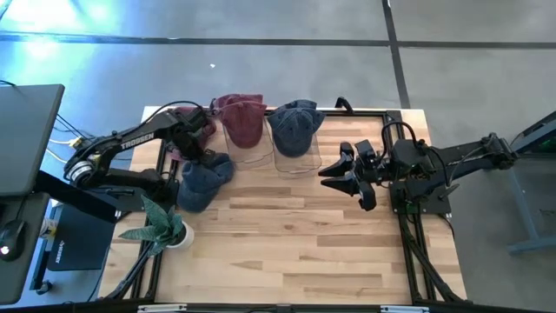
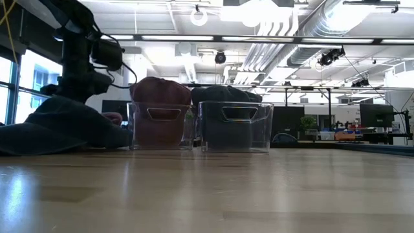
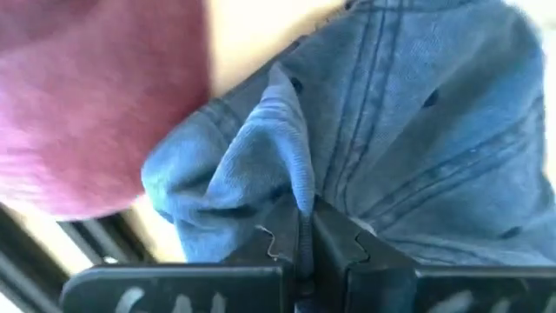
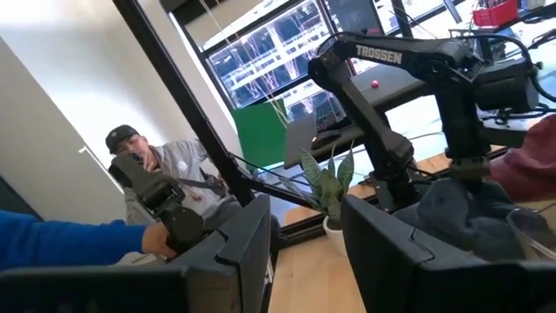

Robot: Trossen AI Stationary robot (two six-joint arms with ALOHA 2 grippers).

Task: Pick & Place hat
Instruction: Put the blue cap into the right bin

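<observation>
Blue hat (image 1: 202,181), long axis toward plant (image 1: 161,226)

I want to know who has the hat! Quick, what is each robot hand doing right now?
Left gripper: shut on a fold of the blue hat.
Right gripper: open, holding nothing, waiting at the table's right side.

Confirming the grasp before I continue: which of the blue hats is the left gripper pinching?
The blue hat lying on the table, pinched by the left gripper; the other blue hat sits on a clear bin.
</observation>
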